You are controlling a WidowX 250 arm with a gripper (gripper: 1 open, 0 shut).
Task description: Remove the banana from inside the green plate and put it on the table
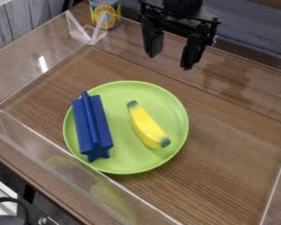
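A small yellow banana (147, 126) with dark tips lies inside the round green plate (167, 97), right of the plate's middle. The plate rests on the brown wood-grain table (237, 114). A blue star-profiled bar (91, 127) lies in the plate's left half, apart from the banana. My black gripper (176, 46) hangs above the far part of the table, behind the plate. Its fingers (190, 50) point down and stand open with nothing between them. It touches neither the plate nor the banana.
Clear acrylic walls (38, 61) border the table on all sides. A yellow-labelled can (103, 13) stands at the far left, behind the wall. Bare tabletop shows to the right of the plate and between the plate and the gripper.
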